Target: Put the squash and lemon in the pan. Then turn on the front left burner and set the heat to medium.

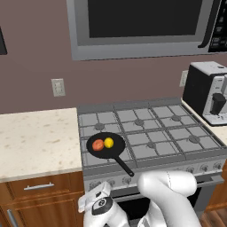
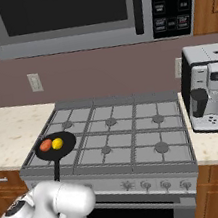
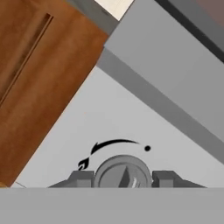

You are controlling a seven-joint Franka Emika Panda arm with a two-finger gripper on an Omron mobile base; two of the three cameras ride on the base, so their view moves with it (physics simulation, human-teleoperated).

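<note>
knob (image 3: 123, 172) between gripper (image 3: 123, 178) fingertips, gripped

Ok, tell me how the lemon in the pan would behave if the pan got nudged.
The lemon looks round and smooth, so it would probably roll. It lies beside the squash, which may block it on that side. The pan looks shallow-rimmed, so a hard nudge might spill it.

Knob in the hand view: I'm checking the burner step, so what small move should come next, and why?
Probably a turn of the knob along the curved arrow toward the flame mark. The pincer sits shut on it, and the squash and lemon already lie in the pan.
</note>
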